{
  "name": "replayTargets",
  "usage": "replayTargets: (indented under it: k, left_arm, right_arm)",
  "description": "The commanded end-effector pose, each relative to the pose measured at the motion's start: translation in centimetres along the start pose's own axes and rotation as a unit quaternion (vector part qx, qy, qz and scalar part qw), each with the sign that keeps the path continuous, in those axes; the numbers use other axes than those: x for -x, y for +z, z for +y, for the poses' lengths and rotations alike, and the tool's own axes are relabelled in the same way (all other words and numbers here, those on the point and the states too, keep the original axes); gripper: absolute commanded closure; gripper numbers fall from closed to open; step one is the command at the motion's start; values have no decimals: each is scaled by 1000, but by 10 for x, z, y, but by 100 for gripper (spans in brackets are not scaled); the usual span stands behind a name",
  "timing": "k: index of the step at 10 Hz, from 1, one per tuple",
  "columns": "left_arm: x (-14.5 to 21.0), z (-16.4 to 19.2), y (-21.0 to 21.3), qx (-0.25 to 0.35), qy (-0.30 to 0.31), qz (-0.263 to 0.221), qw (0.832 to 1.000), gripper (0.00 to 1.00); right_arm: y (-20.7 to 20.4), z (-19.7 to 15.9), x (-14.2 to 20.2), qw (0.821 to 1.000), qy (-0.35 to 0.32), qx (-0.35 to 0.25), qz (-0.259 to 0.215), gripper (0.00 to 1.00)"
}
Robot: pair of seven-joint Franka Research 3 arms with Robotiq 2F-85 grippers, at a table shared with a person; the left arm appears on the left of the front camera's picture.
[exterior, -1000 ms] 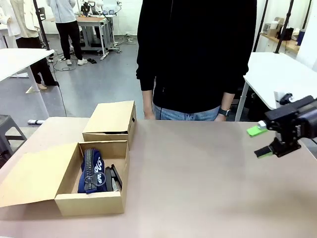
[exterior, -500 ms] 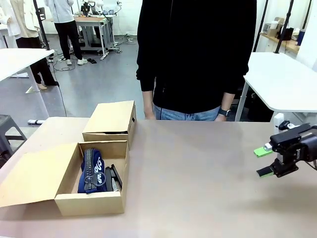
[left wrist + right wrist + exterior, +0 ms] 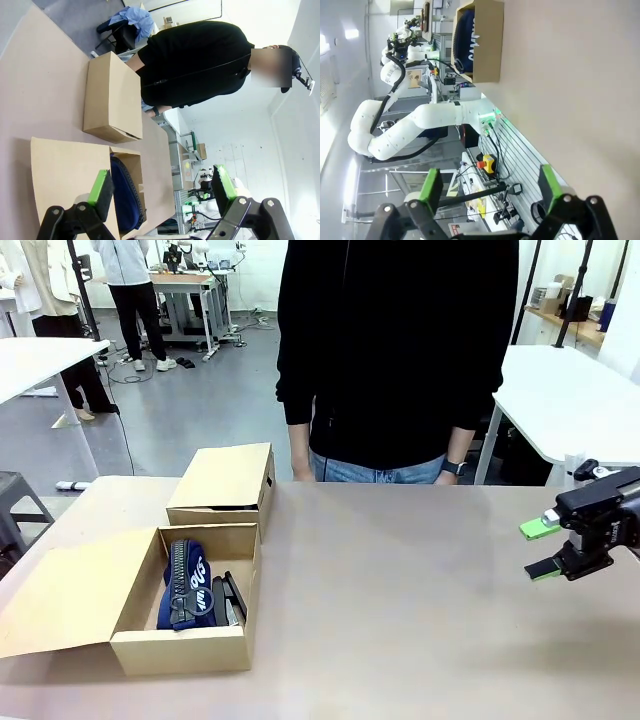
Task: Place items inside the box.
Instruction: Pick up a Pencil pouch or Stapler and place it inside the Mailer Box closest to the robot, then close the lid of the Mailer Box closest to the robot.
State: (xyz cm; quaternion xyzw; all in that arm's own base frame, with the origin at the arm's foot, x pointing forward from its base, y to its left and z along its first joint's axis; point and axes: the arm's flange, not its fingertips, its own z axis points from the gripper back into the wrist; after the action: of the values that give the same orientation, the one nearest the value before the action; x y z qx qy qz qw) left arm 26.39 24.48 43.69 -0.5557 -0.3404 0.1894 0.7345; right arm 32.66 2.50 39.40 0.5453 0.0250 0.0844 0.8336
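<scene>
The open cardboard box (image 3: 185, 650) sits at the table's front left, its lid flap (image 3: 70, 590) folded out to the left. Inside lie a navy zip pouch (image 3: 185, 585) with white lettering and a black item (image 3: 231, 598) beside it. The pouch (image 3: 465, 35) and box (image 3: 487, 40) also show far off in the right wrist view. My right gripper (image 3: 541, 548) hovers open and empty near the table's right edge, far from the box. In the left wrist view my left gripper (image 3: 162, 187) is open and empty, off to the side of the box flap (image 3: 70, 175) and the pouch (image 3: 125, 192).
A closed cardboard box (image 3: 225, 480) stands just behind the open one. A person in black (image 3: 395, 350) stands at the far side, hands down. The white left arm (image 3: 420, 125) shows in the right wrist view. Bare tabletop (image 3: 400, 600) spans the middle and right.
My right gripper has drawn back to the right, toward the table's right edge, staying open. The boxes and the person have not moved.
</scene>
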Motion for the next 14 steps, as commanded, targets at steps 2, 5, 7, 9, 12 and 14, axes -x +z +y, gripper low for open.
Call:
replayTargets:
  k: [2, 5, 7, 9, 12, 14]
  left_arm:
    - [0, -1, -1, 12, -9, -8, 1000, 0]
    - [0, -1, -1, 12, -9, -8, 1000, 0]
    - [1, -8, -19, 56, -91, 54, 993, 0]
    - [28, -38, -77, 200, -260, 122, 937, 0]
    - [73, -42, -133, 222, -616, 108, 748, 0]
    - [85, -26, -140, 214, -761, 86, 607, 0]
  right_arm:
    - [0, 0, 2, 1000, -12, -5, 2, 0]
    - [0, 0, 2, 1000, -12, -5, 2, 0]
    - [0, 0, 2, 1000, -12, -5, 2, 0]
    - [0, 0, 2, 1000, -12, -5, 2, 0]
    - [0, 0, 2, 1000, -12, -5, 2, 0]
    - [0, 0, 2, 1000, -12, -5, 2, 0]
